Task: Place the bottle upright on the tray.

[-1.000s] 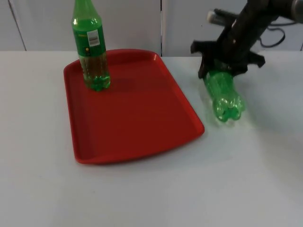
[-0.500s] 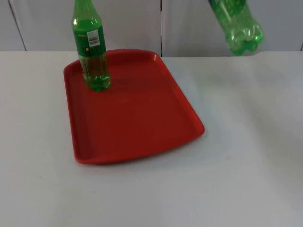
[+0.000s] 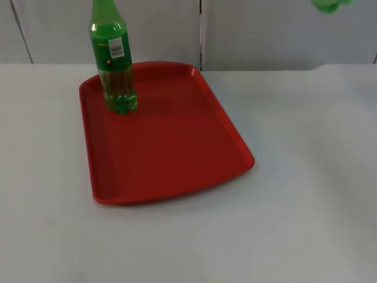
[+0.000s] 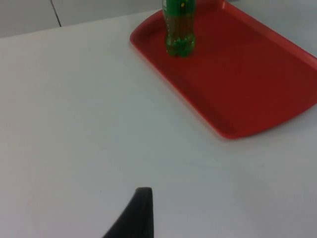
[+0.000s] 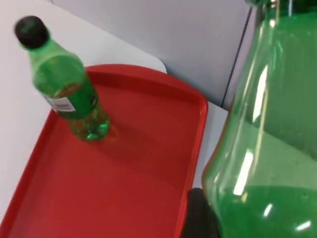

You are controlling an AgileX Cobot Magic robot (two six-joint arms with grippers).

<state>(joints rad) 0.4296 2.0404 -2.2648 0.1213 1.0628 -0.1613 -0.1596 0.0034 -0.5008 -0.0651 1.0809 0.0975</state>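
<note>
A red tray (image 3: 177, 159) lies on the white table, left of centre. One green bottle (image 3: 113, 59) with a label and a black cap (image 5: 30, 30) stands upright in the tray's far left corner. A second green bottle (image 5: 267, 148) hangs in the air, high above the table's far right, and its base (image 3: 330, 5) is at the picture's upper edge in the top view. My right gripper (image 5: 247, 223) is shut on this bottle, with one black fingertip (image 5: 197, 218) against its side. My left gripper (image 4: 136, 218) waits over bare table beside the tray.
The grey partition wall (image 3: 265, 35) closes the table's far edge just behind the tray. White table top (image 3: 306, 194) stretches to the right of the tray and in front of it.
The right gripper has lifted the second bottle off the table to the right of the tray, up and to the right, until just its base stays in the top view.
</note>
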